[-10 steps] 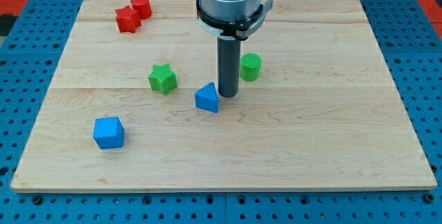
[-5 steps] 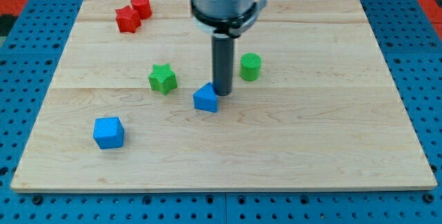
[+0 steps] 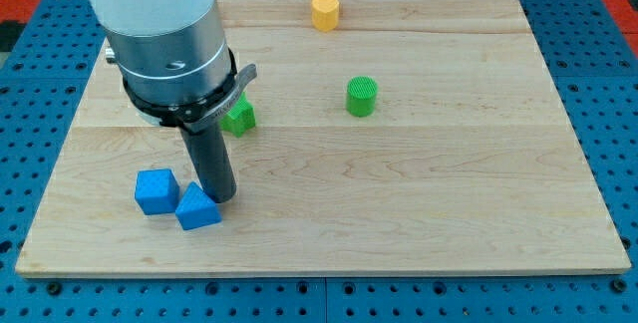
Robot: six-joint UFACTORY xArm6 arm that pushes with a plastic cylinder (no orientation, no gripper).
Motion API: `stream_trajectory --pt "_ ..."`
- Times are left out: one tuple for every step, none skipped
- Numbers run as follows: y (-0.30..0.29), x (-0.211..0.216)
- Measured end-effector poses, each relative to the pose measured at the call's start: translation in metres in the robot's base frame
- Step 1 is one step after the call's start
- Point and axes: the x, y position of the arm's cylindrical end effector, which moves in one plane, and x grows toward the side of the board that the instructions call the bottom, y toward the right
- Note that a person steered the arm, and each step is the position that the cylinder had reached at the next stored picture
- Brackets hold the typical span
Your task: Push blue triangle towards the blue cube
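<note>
The blue triangle [image 3: 198,208] lies near the board's lower left, touching the right side of the blue cube [image 3: 157,191]. My tip [image 3: 223,197] rests on the board just right of and slightly above the blue triangle, touching or almost touching it. The rod rises from there to the arm's grey body [image 3: 169,39] at the upper left.
A green star [image 3: 240,116] is partly hidden behind the arm. A green cylinder [image 3: 362,96] stands right of centre. An orange block [image 3: 323,6] sits near the top edge. The red blocks are hidden by the arm. The board's bottom edge [image 3: 319,269] is close below the blue blocks.
My tip has swept down and left from the board's middle, pushing the blue triangle against the blue cube. The arm now covers the red blocks and reveals the orange block.
</note>
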Motion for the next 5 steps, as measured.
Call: stream_trajectory --pt "0.054 0.002" --pt "0.066 0.054" --pt "0.025 0.079" --pt "-0.033 0.070" --pt "-0.036 0.066"
